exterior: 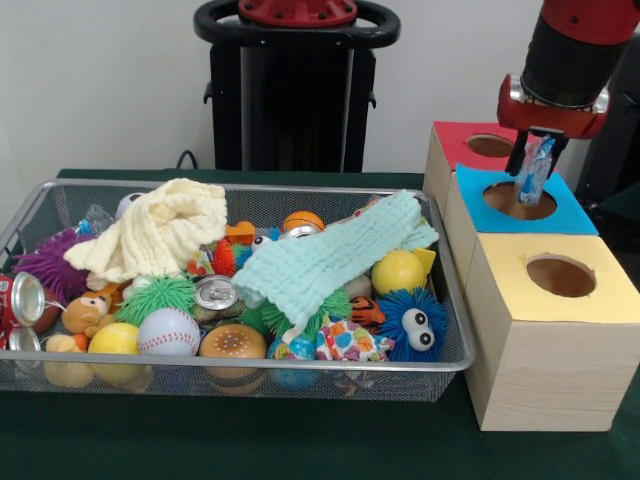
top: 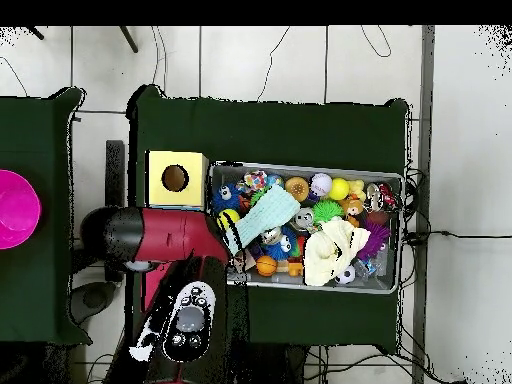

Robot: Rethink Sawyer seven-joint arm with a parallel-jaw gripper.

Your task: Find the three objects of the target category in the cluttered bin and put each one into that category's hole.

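Note:
My gripper (exterior: 537,158) hangs at the right of the front view, shut on a crumpled blue and white thing (exterior: 532,178). The thing's lower end hangs just above the round hole (exterior: 520,200) of the blue-faced box. The red-topped box's hole (exterior: 490,145) lies just behind and to the left of the gripper. The wire mesh bin (exterior: 240,366) sits left of the boxes, full of toys, balls, cans and cloths. In the overhead view the arm (top: 165,240) hides the gripper and the red and blue boxes; the bin (top: 300,167) shows to its right.
The yellow-faced box (exterior: 555,330) stands nearest the camera, and it also shows in the overhead view (top: 176,179). A cream cloth (exterior: 155,230) and a mint cloth (exterior: 330,262) lie over the toys. A pink round thing (top: 15,208) lies on a side table.

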